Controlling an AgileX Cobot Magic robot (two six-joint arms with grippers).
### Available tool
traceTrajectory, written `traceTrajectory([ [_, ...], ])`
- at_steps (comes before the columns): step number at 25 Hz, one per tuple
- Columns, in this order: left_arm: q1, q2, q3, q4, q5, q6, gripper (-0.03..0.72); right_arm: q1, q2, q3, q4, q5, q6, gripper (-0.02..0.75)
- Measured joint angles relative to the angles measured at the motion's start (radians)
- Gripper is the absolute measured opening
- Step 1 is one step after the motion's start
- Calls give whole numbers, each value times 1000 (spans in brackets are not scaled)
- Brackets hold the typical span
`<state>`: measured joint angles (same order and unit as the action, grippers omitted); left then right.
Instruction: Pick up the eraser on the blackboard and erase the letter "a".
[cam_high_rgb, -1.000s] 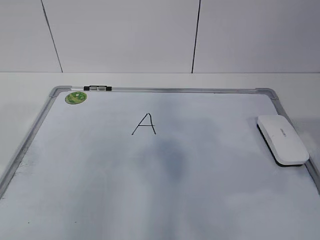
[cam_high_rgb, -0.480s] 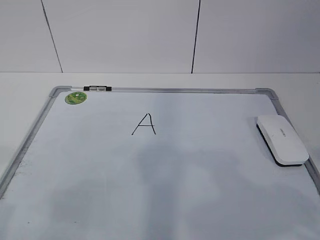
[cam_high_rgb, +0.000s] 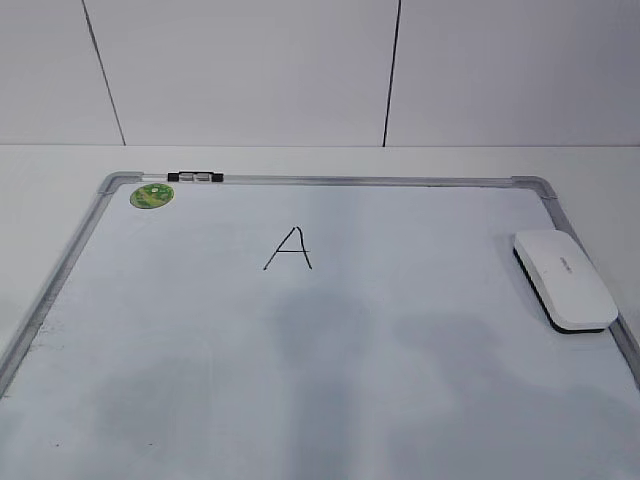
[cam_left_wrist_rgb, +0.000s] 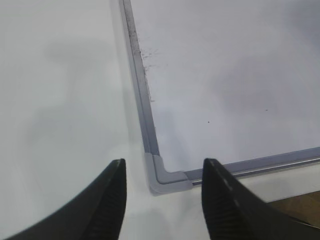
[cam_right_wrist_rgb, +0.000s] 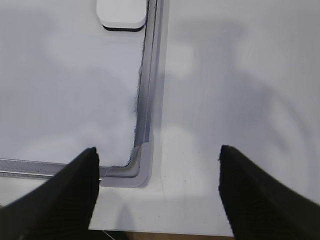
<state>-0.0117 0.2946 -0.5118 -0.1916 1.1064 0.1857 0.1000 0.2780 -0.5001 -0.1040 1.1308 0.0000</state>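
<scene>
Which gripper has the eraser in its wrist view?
The right gripper: the eraser lies at the top of its view, by the blackboard frame's right edge. The left gripper sees only the board's other near corner, no eraser.

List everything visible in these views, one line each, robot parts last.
White dry-erase blackboard with silver-grey frame: one, flat on the table.
Black handwritten capital letter: one, upper middle of the board.
White oblong eraser with dark base: one, by the board's right edge.
Round green sticker: one, far left corner.
Black-and-white clip: one, far frame rail.
White table: one, under the board.
Left gripper: black, open, over near left corner.
Right gripper: black, open, over near right corner.
</scene>
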Motion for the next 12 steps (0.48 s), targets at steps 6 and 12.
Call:
traceTrajectory([
  [6,0,0,0,9,0,0,365,0,0,2,0,0,0,593],
  [12,0,0,0,9,0,0,361,0,0,2,0,2,0,593],
])
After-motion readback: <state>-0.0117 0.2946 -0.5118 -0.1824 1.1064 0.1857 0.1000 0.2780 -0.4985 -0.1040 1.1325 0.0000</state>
